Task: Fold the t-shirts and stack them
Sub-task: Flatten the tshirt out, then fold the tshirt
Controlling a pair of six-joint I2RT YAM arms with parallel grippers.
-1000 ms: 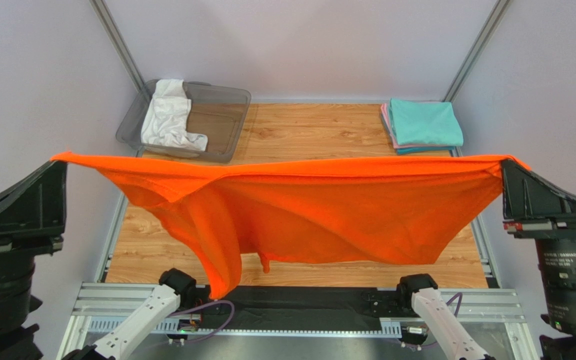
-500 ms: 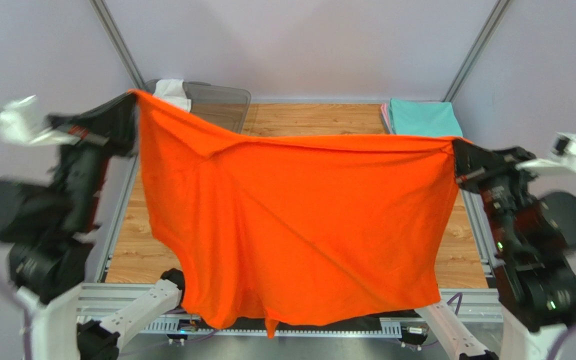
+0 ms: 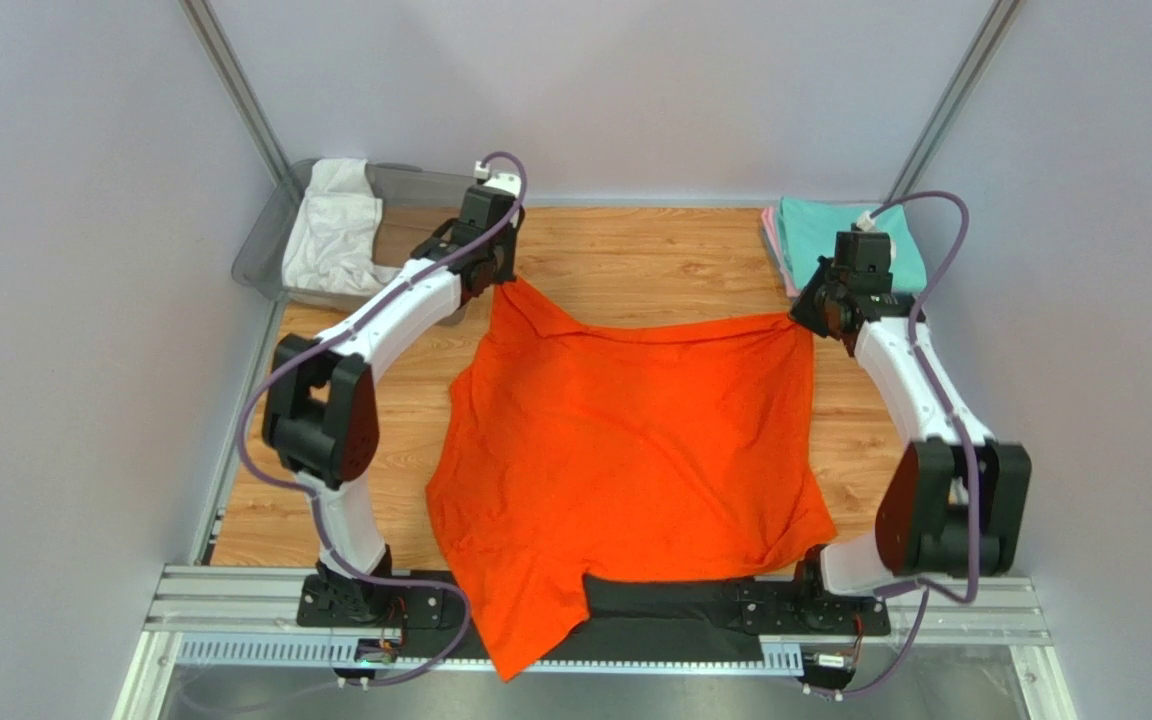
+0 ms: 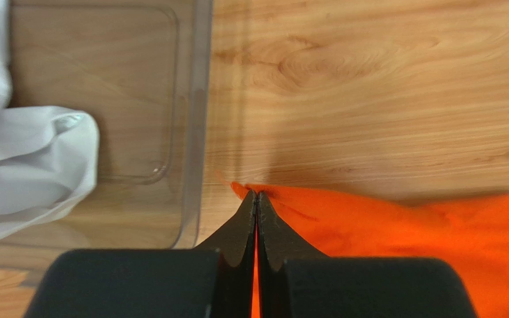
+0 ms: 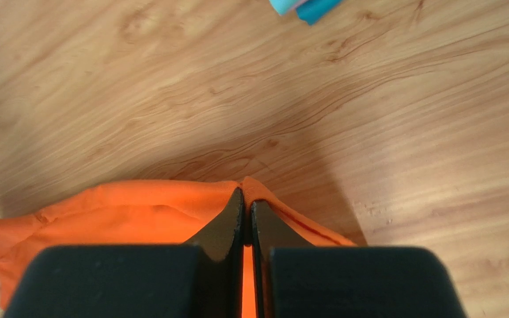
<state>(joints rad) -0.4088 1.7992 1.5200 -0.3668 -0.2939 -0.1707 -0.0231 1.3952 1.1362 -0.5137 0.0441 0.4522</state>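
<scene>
Seemingly tight, left end effector [image 4: 256,195], right end effector [image 5: 245,193], each clamped on orange t-shirt [image 3: 627,435] corner

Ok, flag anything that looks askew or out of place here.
The orange t-shirt lies skewed and wrinkled, its near corner spilling off the table over the base rail. The left claw and right claw pinch its far corners.

We take this for a robotics lab cell. The left arm [image 3: 372,323] and right arm [image 3: 913,375] are bolted to a slotted aluminium rail [image 3: 237,608] at the near edge of a wood-grain table [image 3: 642,255]. Bare metal frame posts [image 3: 240,90] rise at the far corners, plain pale panels [image 3: 612,90] wall it in, and a lilac cable [image 3: 255,435] loops loose along one arm.
</scene>
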